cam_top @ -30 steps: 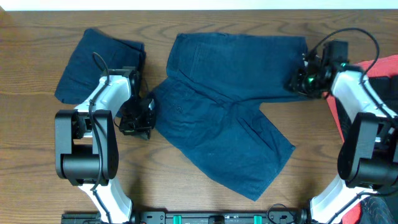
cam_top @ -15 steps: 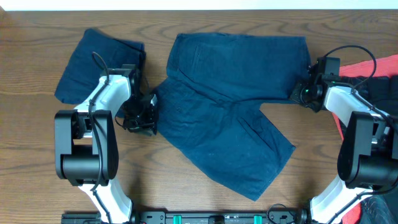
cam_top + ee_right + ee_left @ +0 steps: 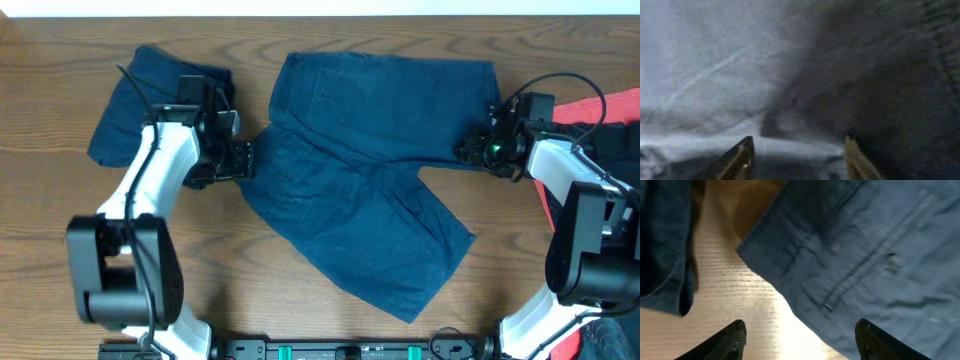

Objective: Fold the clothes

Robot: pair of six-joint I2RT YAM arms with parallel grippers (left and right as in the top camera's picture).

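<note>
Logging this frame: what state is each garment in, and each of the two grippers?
spread shorts: unfolded, lying flat on the table, legs splayed to the right, not gripped.
folded navy bundle: folded, at the far left, partly under the left arm.
red cloth: bunched at the right edge, partly hidden.
left gripper: open, at the shorts' waistband edge, holding nothing.
right gripper: open, over the shorts' right edge.

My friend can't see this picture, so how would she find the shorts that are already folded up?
Start at the wooden table and look to its far-left corner. There lies a small squarish navy bundle. Unlike the big shorts spread flat in the middle and the red cloth at the right edge, it is compact and folded.
</note>
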